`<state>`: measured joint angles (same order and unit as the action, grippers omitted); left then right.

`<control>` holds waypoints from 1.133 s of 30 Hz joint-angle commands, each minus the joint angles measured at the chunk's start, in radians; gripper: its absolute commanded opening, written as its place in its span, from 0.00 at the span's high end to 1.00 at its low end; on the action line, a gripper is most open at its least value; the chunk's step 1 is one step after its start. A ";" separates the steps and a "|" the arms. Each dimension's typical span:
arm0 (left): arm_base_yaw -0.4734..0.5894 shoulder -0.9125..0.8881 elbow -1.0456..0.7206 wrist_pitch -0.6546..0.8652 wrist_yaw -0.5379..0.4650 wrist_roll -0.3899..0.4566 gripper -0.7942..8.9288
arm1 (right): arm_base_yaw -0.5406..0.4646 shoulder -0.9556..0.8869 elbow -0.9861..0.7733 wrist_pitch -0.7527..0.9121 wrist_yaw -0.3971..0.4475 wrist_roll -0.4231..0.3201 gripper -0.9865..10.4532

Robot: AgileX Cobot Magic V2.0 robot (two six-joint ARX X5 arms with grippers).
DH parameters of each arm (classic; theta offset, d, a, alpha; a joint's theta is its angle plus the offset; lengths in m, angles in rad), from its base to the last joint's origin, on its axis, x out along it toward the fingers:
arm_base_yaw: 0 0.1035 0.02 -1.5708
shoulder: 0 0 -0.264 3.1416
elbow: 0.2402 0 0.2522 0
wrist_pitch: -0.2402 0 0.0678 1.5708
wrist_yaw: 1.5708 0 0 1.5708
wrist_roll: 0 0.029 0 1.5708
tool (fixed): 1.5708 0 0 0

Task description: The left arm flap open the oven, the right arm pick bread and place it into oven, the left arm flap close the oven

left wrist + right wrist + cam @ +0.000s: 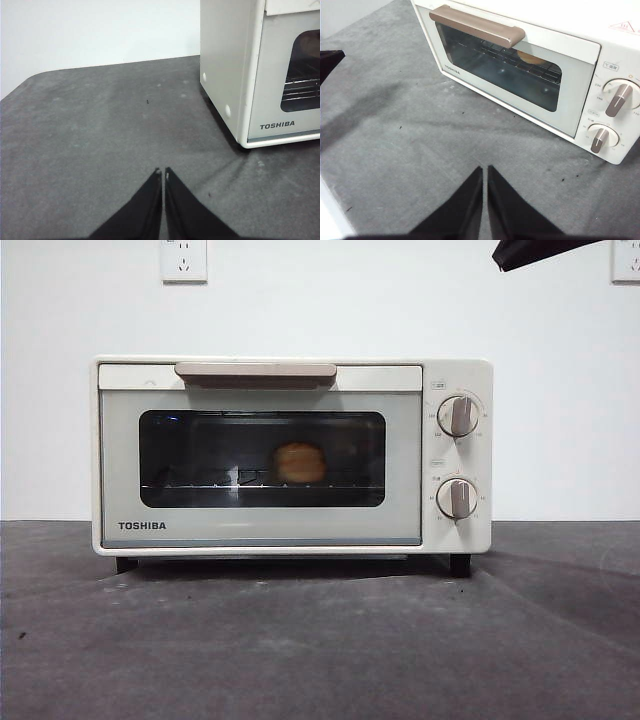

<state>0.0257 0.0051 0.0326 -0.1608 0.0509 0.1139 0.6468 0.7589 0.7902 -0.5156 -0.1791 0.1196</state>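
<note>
Both tools are clenched on nothing, their black tips nearly touching: the left tool (163, 172) hovers over bare grey worktop (100, 140), the right tool (485, 169) likewise. Off to the side of the left tool, and ahead of the right one, stands the cream oven (290, 455) with its glass door (260, 465) closed and its beige handle (256, 371) up top — well apart from either tool. Two knobs (458, 416) sit beside the door. Inside, on the wire rack (210, 482), lies the bread (300, 462).
</note>
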 commanded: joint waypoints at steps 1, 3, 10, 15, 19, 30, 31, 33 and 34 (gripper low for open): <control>0.002 -0.002 -0.021 -0.026 -0.003 0.005 0.90 | 0.005 0.004 0.014 0.010 0.003 0.004 0.90; 0.002 -0.002 -0.021 -0.023 -0.003 0.005 0.90 | 0.005 0.004 0.014 0.010 0.003 0.004 0.90; 0.002 -0.002 -0.021 -0.025 -0.003 0.005 0.90 | 0.005 0.004 0.014 0.010 0.003 0.003 0.90; 0.002 -0.002 -0.021 -0.025 -0.003 0.005 0.90 | 0.005 0.004 0.014 0.010 0.003 0.004 0.90; 0.002 -0.002 -0.021 -0.025 -0.003 0.005 0.90 | 0.005 0.004 0.014 0.010 0.003 0.003 0.90; 0.002 -0.002 -0.021 -0.025 -0.003 0.005 0.90 | -0.019 -0.028 0.014 0.007 0.027 -0.054 0.90; 0.002 -0.002 -0.021 -0.025 -0.003 0.005 0.90 | -0.034 -0.039 0.013 0.007 0.029 -0.071 0.90; 0.002 -0.002 -0.021 -0.025 -0.003 0.005 0.90 | -0.089 -0.069 0.011 0.011 0.021 -0.104 0.90; 0.002 -0.002 -0.021 -0.025 -0.003 0.005 0.90 | -0.121 -0.086 0.005 0.020 0.017 -0.106 0.90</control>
<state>0.0261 0.0051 0.0326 -0.1799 0.0502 0.1139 0.5438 0.6788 0.7902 -0.5117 -0.1600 0.0498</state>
